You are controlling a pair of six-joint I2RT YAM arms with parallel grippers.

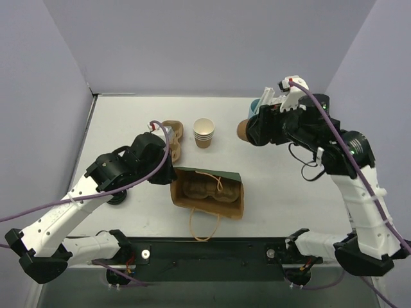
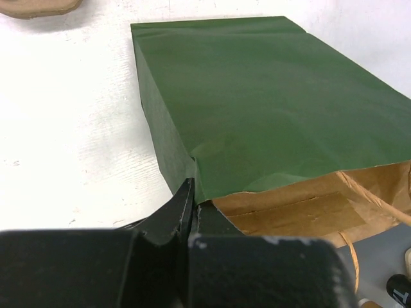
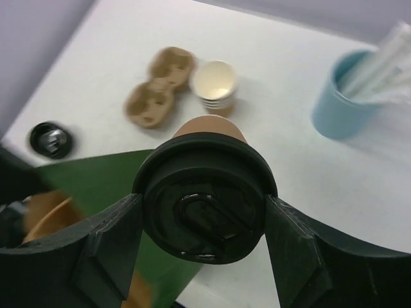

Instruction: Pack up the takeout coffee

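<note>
The takeout coffee point(image 3: 204, 199) is a brown paper cup with a black lid, held off the table. My right gripper point(image 3: 204, 221) is shut on it, one finger on each side of the lid. In the top view the cup point(image 1: 243, 130) pokes out from the right gripper point(image 1: 252, 131) at the back right. A green paper bag point(image 1: 209, 192) with a brown inside lies at the front middle, its mouth held open. My left gripper point(image 2: 192, 200) is shut on the bag point(image 2: 270, 109) at its rim corner. The left gripper point(image 1: 171, 173) sits at the bag's left edge.
A pulp cup carrier point(image 1: 200, 190) shows inside the bag. Another carrier point(image 1: 173, 138) and a stack of lidless cups point(image 1: 203, 133) stand behind the bag. A blue cup of straws point(image 3: 343, 96) is at the back right. A loose black lid point(image 1: 117, 197) lies under the left arm.
</note>
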